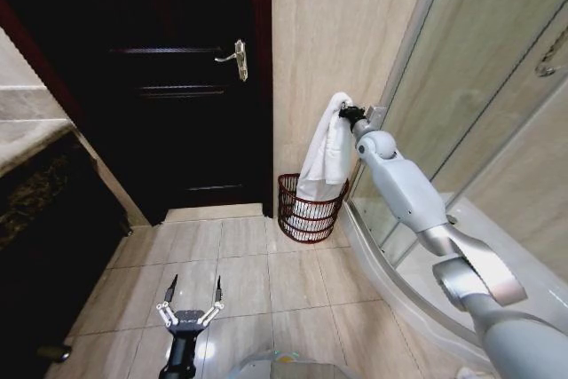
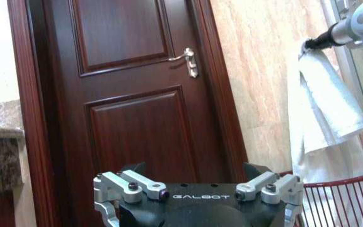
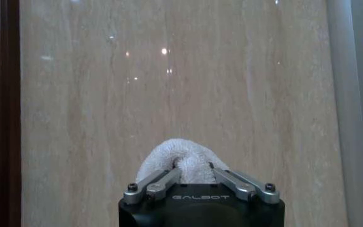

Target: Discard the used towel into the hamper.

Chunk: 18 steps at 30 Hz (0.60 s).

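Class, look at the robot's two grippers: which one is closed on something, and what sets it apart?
The right gripper, raised by the beige wall, pinches the white terry towel above the red-brown wire hamper; the left gripper hangs open, empty.

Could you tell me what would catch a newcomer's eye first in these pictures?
The white terry towel hangs from the right gripper, held up against the beige tiled wall, its lower end in the dark red-brown wire hamper on the floor. Left of it stands a dark wooden door; the left gripper waits open, well above the floor tiles.

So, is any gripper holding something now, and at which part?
Yes. The right gripper pinches the white towel at its bunched top fold, its lower end hanging into the hamper. The left gripper is open, holding nothing.
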Available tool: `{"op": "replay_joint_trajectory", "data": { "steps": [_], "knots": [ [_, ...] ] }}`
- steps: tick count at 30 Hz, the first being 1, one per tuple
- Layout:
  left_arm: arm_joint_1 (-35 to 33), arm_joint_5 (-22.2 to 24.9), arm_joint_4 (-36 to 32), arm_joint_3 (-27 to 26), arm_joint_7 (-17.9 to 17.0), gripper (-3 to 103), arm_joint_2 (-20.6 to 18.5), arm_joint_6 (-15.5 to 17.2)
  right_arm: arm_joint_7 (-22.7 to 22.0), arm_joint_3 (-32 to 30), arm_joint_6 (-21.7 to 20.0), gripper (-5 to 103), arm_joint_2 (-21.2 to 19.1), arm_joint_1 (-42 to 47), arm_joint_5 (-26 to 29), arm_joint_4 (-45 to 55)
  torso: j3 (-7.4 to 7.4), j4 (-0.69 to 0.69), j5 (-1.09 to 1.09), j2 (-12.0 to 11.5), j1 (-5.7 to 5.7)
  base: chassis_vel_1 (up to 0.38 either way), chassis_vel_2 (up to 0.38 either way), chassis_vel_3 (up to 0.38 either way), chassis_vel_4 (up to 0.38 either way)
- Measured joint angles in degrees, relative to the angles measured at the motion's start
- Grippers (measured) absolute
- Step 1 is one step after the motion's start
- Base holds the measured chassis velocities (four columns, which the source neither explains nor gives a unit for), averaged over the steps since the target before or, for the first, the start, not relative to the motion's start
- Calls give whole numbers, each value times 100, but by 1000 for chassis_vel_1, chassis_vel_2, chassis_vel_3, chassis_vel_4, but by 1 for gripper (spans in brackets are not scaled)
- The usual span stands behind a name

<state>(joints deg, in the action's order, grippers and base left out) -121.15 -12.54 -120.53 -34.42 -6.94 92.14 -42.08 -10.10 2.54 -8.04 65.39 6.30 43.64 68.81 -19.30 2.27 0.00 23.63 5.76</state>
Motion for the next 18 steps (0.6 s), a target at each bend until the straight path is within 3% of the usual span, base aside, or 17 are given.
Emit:
{"op": "replay_joint_trajectory", "data": {
  "steps": [18],
  "knots": [
    [-32,-188,163,132,-29,100,0,-119,47,21,18,7,243,-202,-108,-348,265,1,-2,-412,-147,0,0,0,0]
  ]
}}
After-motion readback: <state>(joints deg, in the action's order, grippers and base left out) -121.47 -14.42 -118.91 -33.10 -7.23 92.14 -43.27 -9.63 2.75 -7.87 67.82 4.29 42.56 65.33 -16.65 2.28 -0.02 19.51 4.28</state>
